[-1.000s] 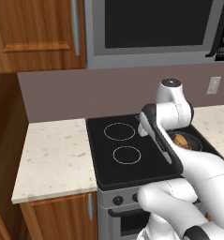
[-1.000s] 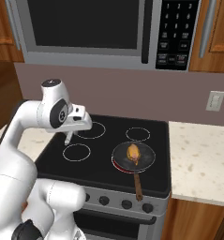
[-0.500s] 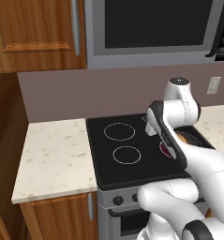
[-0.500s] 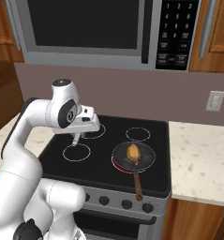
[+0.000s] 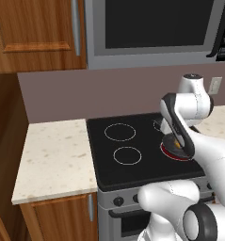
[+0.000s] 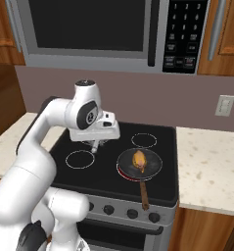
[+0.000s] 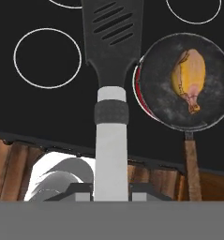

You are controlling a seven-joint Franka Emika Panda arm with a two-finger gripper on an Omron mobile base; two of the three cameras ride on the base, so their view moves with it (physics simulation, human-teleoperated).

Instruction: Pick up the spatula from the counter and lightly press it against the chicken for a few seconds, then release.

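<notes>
My gripper (image 7: 111,190) is shut on the grey handle of the spatula (image 7: 112,51), whose black slotted head reaches out over the black cooktop. The spatula hangs above the stove, just to the left of the frying pan (image 7: 160,101). The chicken (image 7: 190,77), a golden drumstick, lies in the pan, apart from the spatula head. In the right base view my gripper (image 6: 95,145) hovers over the stove left of the pan (image 6: 126,169) and the chicken (image 6: 139,158). In the left base view my arm hides most of the pan (image 5: 172,153).
The pan's wooden handle (image 6: 144,193) sticks out over the stove's front edge. White burner rings (image 5: 120,132) mark the cooktop. Speckled counters flank the stove on the left (image 5: 57,155) and right (image 6: 206,166). A microwave (image 6: 104,29) hangs overhead.
My arm has swung across the cooktop toward the pan, carrying the spatula with it. The pan and the chicken have not moved.
</notes>
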